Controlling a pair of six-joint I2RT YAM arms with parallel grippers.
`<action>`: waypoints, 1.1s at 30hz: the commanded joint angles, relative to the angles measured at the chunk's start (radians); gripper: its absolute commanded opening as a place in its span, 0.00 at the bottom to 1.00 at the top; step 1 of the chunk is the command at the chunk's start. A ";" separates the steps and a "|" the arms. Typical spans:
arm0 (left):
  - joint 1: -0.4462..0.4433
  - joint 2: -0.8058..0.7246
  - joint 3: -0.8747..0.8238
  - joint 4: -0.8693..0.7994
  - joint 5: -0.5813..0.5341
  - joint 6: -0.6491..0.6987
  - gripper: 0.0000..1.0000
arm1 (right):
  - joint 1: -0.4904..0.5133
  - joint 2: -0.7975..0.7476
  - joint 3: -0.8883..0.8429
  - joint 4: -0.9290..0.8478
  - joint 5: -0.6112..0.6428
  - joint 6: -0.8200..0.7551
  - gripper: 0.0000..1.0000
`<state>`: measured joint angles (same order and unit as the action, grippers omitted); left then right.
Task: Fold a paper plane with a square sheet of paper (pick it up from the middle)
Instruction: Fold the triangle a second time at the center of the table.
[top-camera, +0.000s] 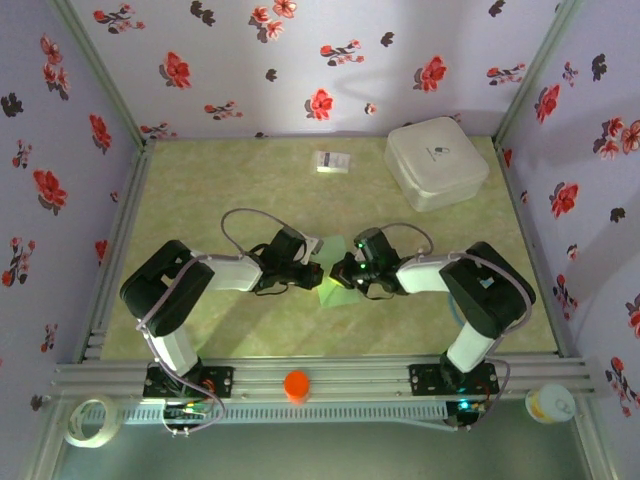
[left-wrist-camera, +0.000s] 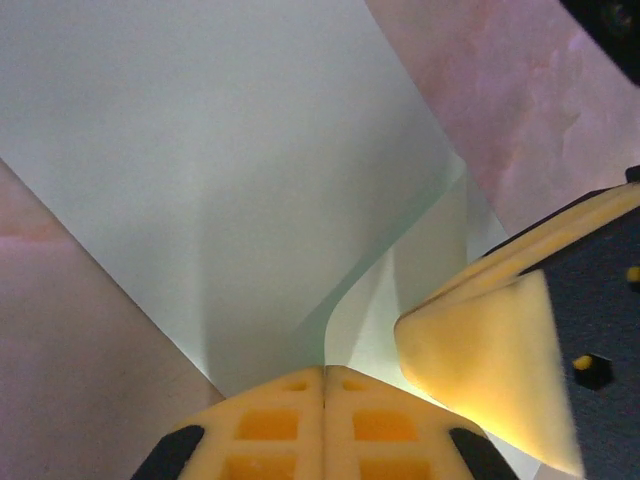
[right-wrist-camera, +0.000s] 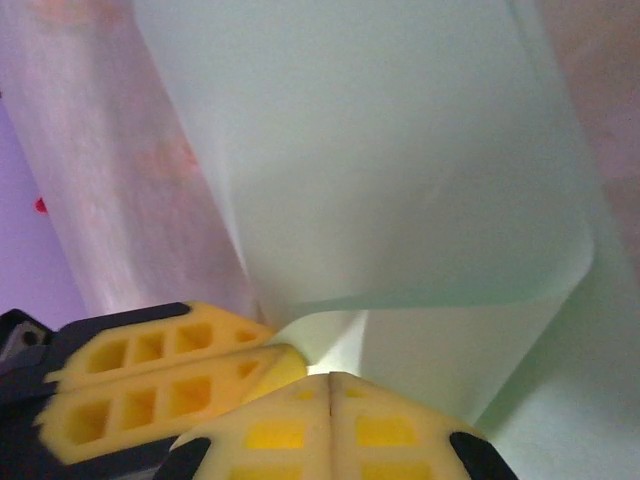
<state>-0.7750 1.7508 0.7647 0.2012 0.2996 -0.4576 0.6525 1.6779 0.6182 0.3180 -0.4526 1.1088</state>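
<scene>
The square sheet of paper (top-camera: 340, 296), pale mint green, lies mid-table under both grippers, partly hidden by them. My left gripper (top-camera: 319, 272) and right gripper (top-camera: 338, 272) meet tip to tip over it. In the left wrist view the left gripper (left-wrist-camera: 325, 372) is shut, and a curled edge of the paper (left-wrist-camera: 230, 170) runs into the seam between its yellow pads. The right gripper's fingers (left-wrist-camera: 485, 375) press in just beside it. In the right wrist view the right gripper (right-wrist-camera: 330, 378) is shut at a raised bend of the sheet (right-wrist-camera: 400, 160), with the left fingers (right-wrist-camera: 160, 385) alongside.
A white rounded box (top-camera: 437, 162) stands at the back right, and a small white printed card (top-camera: 332, 161) lies at the back centre. An orange cap (top-camera: 296, 385) sits on the front rail between the arm bases. Flowered walls close in three sides.
</scene>
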 joint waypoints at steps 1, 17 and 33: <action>-0.007 0.039 0.007 -0.058 -0.007 0.031 0.04 | -0.007 0.013 -0.028 0.013 0.022 0.013 0.00; -0.004 0.045 0.013 -0.082 -0.008 0.039 0.04 | -0.069 -0.042 0.020 -0.049 -0.003 -0.030 0.01; -0.002 0.046 0.007 -0.086 -0.010 0.043 0.04 | -0.108 -0.066 0.019 -0.096 0.033 -0.010 0.02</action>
<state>-0.7750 1.7626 0.7807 0.1909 0.3069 -0.4377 0.5602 1.6600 0.6075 0.2806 -0.4328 1.1187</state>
